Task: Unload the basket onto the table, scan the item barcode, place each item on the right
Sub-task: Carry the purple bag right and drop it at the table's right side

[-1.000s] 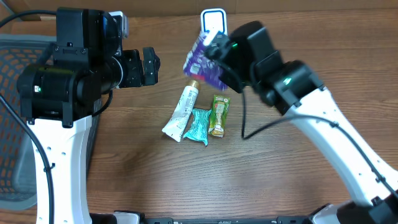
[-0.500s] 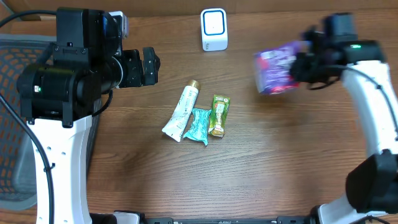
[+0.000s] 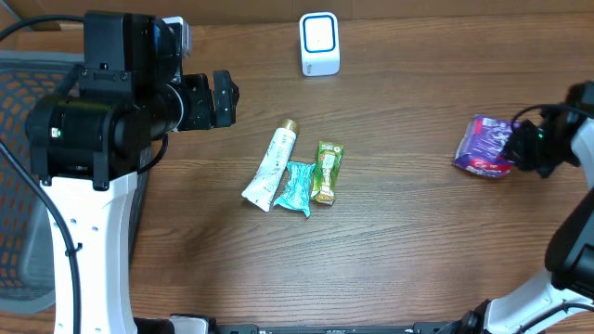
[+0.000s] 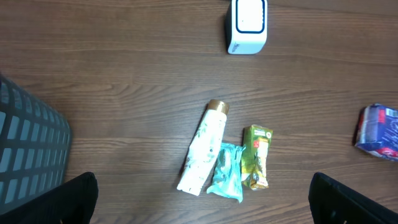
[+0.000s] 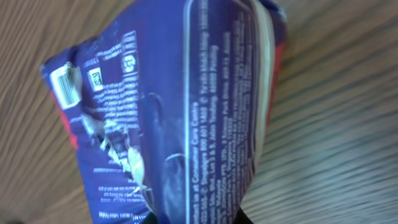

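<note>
1. Three small items lie in a cluster at the table's [image 3: 399, 260] middle: a white tube [image 3: 272, 165] with a gold cap, a crinkly teal sachet [image 3: 299, 188], and a glossy green packet [image 3: 327, 172]. The sachet touches both neighbours. All three lie flat.
2. Table is brown wood with a grain running left to right and a matte finish.
3. Scanner [image 3: 319, 43]: a white rounded box with a blue outline on its face, upright near the far edge at mid-width, well apart from the cluster.
4. Task item is the purple packet [image 3: 483, 148], a soft crumpled foil pouch with a red patch and a shiny surface. It sits near the table's right edge, about mid-depth, well away from the scanner.
5. Right wrist view: the packet fills the frame, showing white fine print and a small barcode block on the upper left of the pouch. Wood grain is behind it. Cannot tell whether it rests on the table or hangs just above.
6. Right gripper [image 3: 516, 148]: jaws pressed nearly together, pinching the purple packet at its right end. Dark fingertips [image 5: 155, 218] are barely visible at the pouch's bottom rim.
7. Left gripper [image 3: 210, 100]: black fingers [image 4: 74, 199] spread fully wide, nothing between them, touching nothing. It hovers over the table's left part.
8. Dark grid mesh [image 4: 25, 149] shows past the left edge. Not clear what it is.
</note>
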`<state>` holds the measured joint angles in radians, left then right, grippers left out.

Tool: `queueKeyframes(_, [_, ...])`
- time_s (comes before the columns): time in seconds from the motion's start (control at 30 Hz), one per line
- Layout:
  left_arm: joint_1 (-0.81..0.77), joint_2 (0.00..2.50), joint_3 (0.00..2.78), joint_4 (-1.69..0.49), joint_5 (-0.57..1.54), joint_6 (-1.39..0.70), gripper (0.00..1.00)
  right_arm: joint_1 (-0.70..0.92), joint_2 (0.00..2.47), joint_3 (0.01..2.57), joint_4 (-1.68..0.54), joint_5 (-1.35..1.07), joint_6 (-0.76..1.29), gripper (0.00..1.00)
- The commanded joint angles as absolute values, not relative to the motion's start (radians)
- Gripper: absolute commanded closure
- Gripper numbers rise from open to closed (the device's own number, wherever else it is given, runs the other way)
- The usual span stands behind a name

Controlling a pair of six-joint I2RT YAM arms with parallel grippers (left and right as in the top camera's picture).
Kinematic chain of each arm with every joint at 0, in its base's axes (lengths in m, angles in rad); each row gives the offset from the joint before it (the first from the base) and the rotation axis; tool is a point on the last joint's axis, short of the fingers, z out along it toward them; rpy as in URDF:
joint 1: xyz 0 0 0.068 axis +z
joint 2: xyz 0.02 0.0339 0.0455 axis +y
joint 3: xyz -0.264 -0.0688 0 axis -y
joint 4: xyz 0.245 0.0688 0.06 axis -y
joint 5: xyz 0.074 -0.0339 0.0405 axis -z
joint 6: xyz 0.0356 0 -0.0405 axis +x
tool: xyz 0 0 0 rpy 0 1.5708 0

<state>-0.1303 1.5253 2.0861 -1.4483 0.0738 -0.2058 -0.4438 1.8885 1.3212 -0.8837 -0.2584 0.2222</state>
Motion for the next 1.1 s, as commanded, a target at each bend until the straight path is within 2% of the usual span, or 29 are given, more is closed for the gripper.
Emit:
queueKeyframes(0.0, [-0.128, 1.53, 2.095, -1.447, 0.07, -0.187, 0.01, -0.502, 1.878, 1.293, -0.838, -0.244, 0.316, 0.96])
queueKeyframes(0.07, [-0.128, 1.53, 2.095, -1.447, 0.07, -0.187, 0.0, -0.533, 1.878, 1.273, -0.815, -0.245, 0.363, 0.95])
queueKeyframes(0.13, [-0.128, 1.53, 2.095, -1.447, 0.07, -0.187, 0.0, -0.553, 1.878, 1.264, -0.804, -0.244, 0.395, 0.87])
queueKeyframes(0.17, [-0.128, 1.53, 2.095, -1.447, 0.07, -0.187, 0.0, -0.559, 1.878, 1.264, -0.799, -0.248, 0.397, 0.72])
queueKeyframes(0.2, [-0.128, 1.53, 2.095, -1.447, 0.07, -0.187, 0.0, -0.563, 1.878, 1.264, -0.793, -0.262, 0.397, 0.42])
queueKeyframes(0.23, [-0.128, 1.53, 2.095, -1.447, 0.07, -0.187, 0.0, -0.565, 1.878, 1.264, -0.785, -0.285, 0.397, 0.04])
queueKeyframes(0.27, [-0.128, 1.53, 2.095, -1.448, 0.07, -0.187, 0.0, -0.565, 1.878, 1.264, -0.784, -0.303, 0.397, 0.0])
queueKeyframes(0.47, [-0.128, 1.53, 2.095, -1.447, 0.07, -0.187, 0.0, -0.562, 1.871, 1.34, -0.914, -0.459, 0.272, 0.0])
queueKeyframes(0.67, [-0.128, 1.53, 2.095, -1.447, 0.07, -0.187, 0.0, -0.519, 1.802, 1.512, -1.121, -0.459, 0.26, 0.0])
queueKeyframes(1.07, [-0.128, 1.53, 2.095, -1.447, 0.07, -0.187, 0.01, -0.224, 1.747, 1.57, -1.179, -0.488, 0.231, 0.0])
